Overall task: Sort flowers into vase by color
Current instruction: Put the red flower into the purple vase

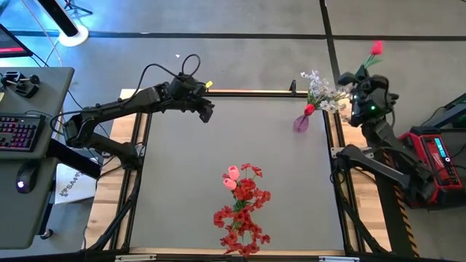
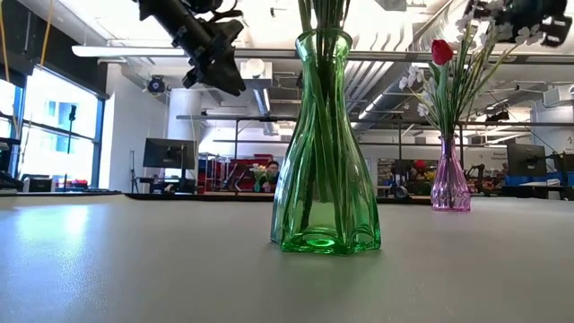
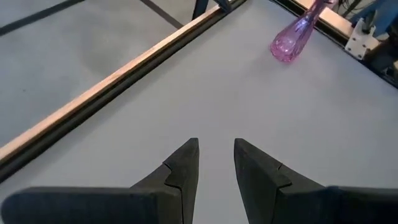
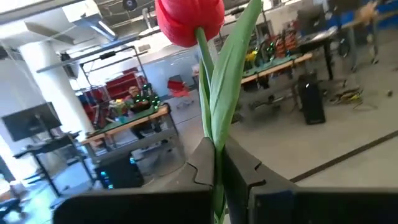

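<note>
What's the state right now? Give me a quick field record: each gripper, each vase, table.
right gripper: shut on red tulip stem, raised near the table's far right corner
left gripper: open, empty, above the table's far left
pink vase: far right, holds white sprays and a red bud
green vase: near edge, holds red and pink flowers
table: no loose flowers visible

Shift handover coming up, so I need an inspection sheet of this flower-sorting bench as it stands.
Surface: grey table, bare apart from the vases.
Job's things: green vase holds red and pink flowers; purple vase holds white sprays and a red bud.
Clutter: nothing seen.
Grippers: right pincer shut on a red tulip, beyond the table's right edge; left pincer open, empty, above the table's far left.
Cables: black cable looped over left arm.
Surroundings: keyboard and mouse on the left; workshop benches behind.
</note>
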`<move>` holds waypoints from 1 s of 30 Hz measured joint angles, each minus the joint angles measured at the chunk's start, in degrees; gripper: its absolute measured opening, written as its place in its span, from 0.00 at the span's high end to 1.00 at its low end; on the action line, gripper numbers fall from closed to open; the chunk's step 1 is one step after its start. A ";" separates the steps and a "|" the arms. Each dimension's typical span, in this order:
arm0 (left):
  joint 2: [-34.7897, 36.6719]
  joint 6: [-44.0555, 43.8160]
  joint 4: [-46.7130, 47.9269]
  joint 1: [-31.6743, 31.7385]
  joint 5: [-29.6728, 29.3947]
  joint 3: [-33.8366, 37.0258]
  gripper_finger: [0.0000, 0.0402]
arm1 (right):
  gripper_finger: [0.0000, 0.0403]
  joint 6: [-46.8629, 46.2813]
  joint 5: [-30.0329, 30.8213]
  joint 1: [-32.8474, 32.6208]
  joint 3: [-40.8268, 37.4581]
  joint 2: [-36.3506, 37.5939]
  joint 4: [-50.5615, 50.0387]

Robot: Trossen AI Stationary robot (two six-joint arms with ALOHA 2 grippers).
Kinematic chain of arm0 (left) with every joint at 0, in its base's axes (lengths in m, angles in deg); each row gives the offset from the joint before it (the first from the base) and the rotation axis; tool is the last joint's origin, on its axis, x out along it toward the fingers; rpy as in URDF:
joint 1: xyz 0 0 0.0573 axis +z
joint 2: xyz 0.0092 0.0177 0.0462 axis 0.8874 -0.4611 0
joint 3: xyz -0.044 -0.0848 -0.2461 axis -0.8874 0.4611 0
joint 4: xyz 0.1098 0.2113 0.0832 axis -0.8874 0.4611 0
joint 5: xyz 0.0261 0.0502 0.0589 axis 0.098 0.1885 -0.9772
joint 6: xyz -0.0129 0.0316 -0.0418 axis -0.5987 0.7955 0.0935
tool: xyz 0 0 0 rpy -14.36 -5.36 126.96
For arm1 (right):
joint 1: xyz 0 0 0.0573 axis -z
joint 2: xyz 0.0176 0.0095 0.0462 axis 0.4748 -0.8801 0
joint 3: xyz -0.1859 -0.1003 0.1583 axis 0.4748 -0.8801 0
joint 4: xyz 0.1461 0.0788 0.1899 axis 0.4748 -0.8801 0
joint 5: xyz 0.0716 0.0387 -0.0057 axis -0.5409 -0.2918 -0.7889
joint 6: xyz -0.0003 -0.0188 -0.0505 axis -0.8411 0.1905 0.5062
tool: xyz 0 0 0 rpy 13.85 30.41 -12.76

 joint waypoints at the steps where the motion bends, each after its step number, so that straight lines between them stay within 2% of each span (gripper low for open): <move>1: 0.00 -0.66 -0.01 0.00 0.45 0.00 0.78 | 1.00 -1.36 -0.85 0.00 -1.45 0.87 0.16; 5: 0.02 -2.73 0.04 -0.08 3.61 0.00 0.78 | 1.00 -5.82 -5.56 -0.02 -7.10 3.23 4.10; 11: 0.02 -4.62 0.86 -1.23 4.11 0.00 0.78 | 1.00 -8.04 -9.45 -0.02 -11.99 3.33 8.19; 15: 0.02 -5.19 1.28 -1.75 4.17 0.00 0.78 | 1.00 -6.42 -11.63 -0.17 -10.95 3.43 8.47; 20: 0.02 -6.00 1.22 -1.77 3.97 0.00 0.78 | 1.00 -1.28 -12.77 -0.17 -6.06 3.44 5.43; 25: 0.02 -7.36 0.60 -1.77 3.50 -0.02 0.78 | 1.00 -3.19 -17.24 -0.17 -2.17 3.45 -3.49; 30: 0.02 -8.81 -1.98 -1.77 2.96 -0.02 0.78 | 1.00 -3.77 -19.11 -0.17 -2.13 3.32 -4.00</move>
